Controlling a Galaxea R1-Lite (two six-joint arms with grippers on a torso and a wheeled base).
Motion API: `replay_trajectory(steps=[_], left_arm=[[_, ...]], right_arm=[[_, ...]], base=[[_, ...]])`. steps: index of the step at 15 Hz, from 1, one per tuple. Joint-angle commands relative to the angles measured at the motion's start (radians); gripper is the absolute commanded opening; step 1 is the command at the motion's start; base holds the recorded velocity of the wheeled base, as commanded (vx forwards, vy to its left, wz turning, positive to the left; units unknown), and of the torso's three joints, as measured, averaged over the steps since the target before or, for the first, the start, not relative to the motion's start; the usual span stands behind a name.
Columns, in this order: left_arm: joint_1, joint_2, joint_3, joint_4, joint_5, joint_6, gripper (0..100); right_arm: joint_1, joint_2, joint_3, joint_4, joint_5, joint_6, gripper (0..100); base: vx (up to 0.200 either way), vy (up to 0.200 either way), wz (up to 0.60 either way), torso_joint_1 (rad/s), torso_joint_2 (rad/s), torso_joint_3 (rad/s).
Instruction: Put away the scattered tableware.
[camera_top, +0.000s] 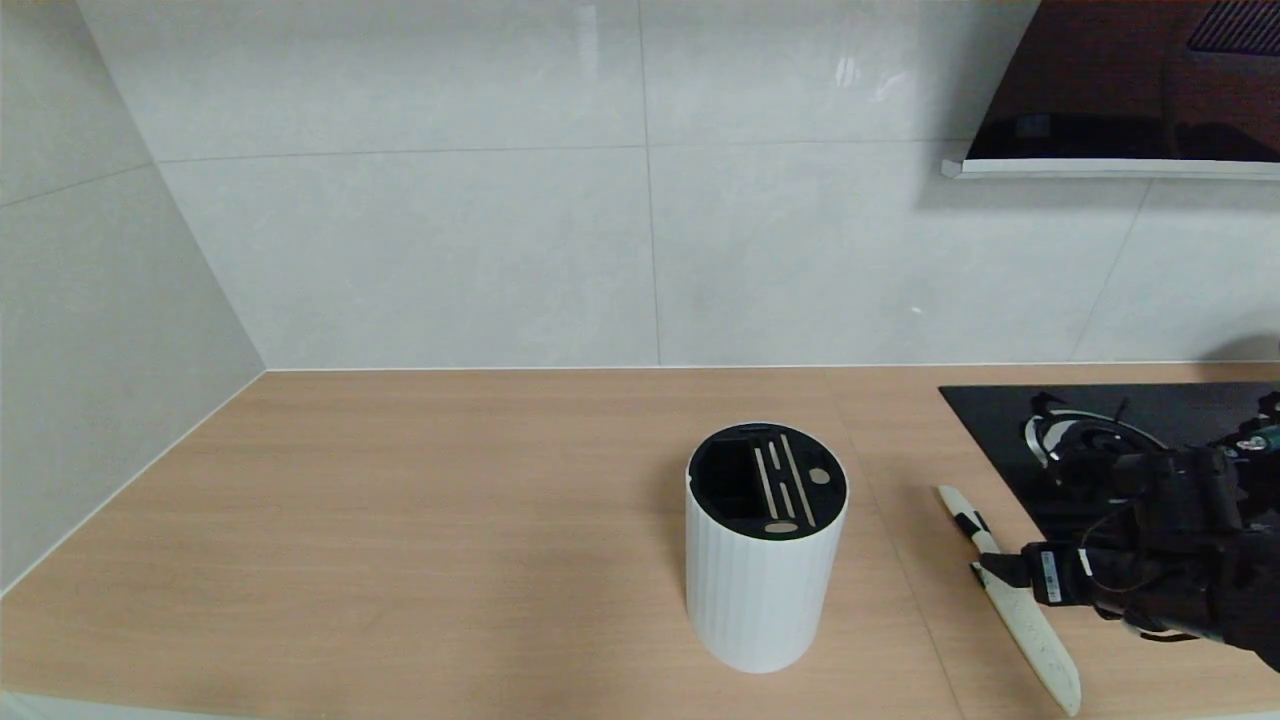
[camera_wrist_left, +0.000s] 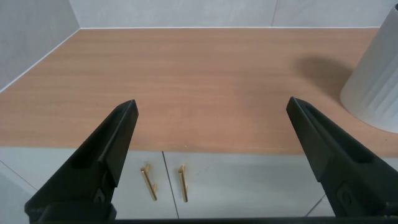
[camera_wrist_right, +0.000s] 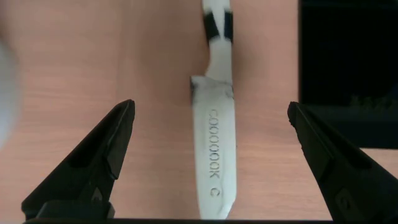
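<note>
Knife: white, smooth, with black bands on the handle and a line of dark print along the blade. It lies flat on the wooden counter, right of the holder and just left of the black stove.
Holder: white ribbed cylinder with a black slotted top, upright mid-counter.
Right gripper: low over the knife, fingers spread wide either side of it.
Left gripper: fingers spread, nothing between them, at the counter's near edge above gold cabinet handles.
</note>
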Motion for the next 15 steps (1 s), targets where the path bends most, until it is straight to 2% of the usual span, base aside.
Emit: replay_trajectory(steps=[1,7,15], left_arm=[[0.0,0.0,0.0,0.0,0.0,0.0,100],[0.0,0.0,0.0,0.0,0.0,0.0,100],[0.0,0.0,0.0,0.0,0.0,0.0,100]], right_arm=[[0.0,0.145,0.008,-0.07,-0.008,-0.005,100],[0.0,0.286,0.005,-0.248,-0.011,-0.015,100],[-0.004,0.32,0.0,-0.308,-0.011,-0.012,100]], base=[[0.0,0.0,0.0,0.0,0.0,0.0],[0.0,0.0,0.0,0.0,0.0,0.0],[0.0,0.0,0.0,0.0,0.0,0.0]])
